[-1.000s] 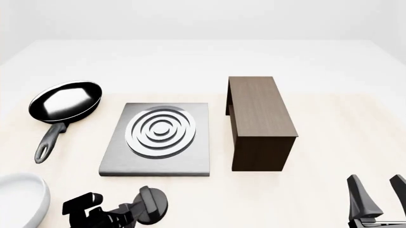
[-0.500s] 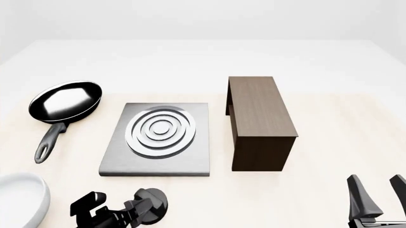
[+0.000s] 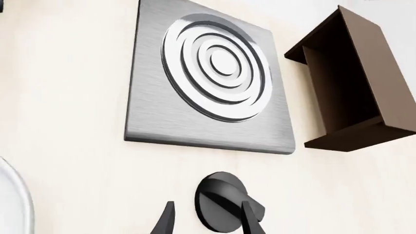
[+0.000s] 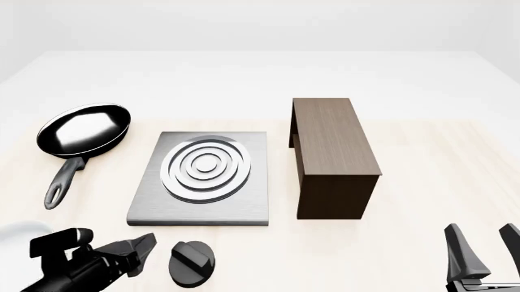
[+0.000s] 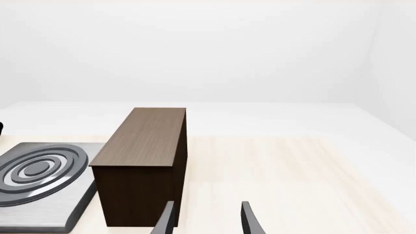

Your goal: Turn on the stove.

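Observation:
The stove is a flat grey metal slab (image 4: pixel 203 182) with concentric silver rings, in the middle of the table. Its round black knob (image 4: pixel 192 263) with a raised bar lies on the table just in front of the slab. My left gripper (image 4: pixel 143 249) is open and sits just left of the knob, apart from it. In the left wrist view the knob (image 3: pixel 217 197) lies just ahead of the spread fingertips (image 3: pixel 165 219), and the slab (image 3: pixel 208 78) is beyond it. My right gripper (image 4: pixel 481 237) is open and empty at the front right, also seen in its wrist view (image 5: pixel 206 219).
A black frying pan (image 4: pixel 84 131) lies left of the stove with its handle pointing to the front. A tall dark brown wooden box (image 4: pixel 333 152) stands right of the stove. A white dish rim (image 3: pixel 14 195) is at the front left, by the left arm.
My left gripper was over the knob; it has drawn back to the left and the knob now lies uncovered. The right arm has not moved.

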`<state>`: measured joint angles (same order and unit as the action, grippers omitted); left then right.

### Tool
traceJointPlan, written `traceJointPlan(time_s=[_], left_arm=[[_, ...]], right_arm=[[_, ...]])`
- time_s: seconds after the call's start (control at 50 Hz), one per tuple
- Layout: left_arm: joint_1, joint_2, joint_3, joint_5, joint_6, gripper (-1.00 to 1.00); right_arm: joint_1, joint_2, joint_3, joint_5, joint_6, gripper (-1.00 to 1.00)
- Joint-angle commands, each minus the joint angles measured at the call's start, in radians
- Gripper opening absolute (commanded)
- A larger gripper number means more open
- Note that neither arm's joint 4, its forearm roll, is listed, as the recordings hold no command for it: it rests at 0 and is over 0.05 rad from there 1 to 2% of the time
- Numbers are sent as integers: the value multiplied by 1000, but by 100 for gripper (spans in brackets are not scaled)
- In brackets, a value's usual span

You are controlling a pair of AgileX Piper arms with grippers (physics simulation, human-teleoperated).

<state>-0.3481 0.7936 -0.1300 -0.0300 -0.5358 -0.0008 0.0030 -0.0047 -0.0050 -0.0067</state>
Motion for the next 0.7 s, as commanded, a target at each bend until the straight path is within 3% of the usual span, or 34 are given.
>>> traceJointPlan(time_s=[0.02, 0.22, 0.26, 0.36, 0.46, 0.56, 0.62, 0.7], left_arm=[[110, -243, -93, 310, 167, 100], [193, -272, -164, 374, 270, 100], [207, -315, -190, 408, 252, 100], [303, -364, -285, 482, 345, 100], [335, -417, -345, 517, 364, 100], [375, -423, -379, 525, 455, 100], [366, -424, -389, 524, 428, 100], [385, -445, -406, 550, 469, 100]], right_arm=[[0, 0, 0, 0, 1, 100], [0, 0, 0, 0, 0, 100], [0, 0, 0, 0, 0, 100], [0, 0, 0, -1, 0, 100], [0, 0, 0, 0, 0, 100], [0, 0, 0, 0, 0, 100], [0, 0, 0, -1, 0, 100], [1, 0, 0, -1, 0, 100]])
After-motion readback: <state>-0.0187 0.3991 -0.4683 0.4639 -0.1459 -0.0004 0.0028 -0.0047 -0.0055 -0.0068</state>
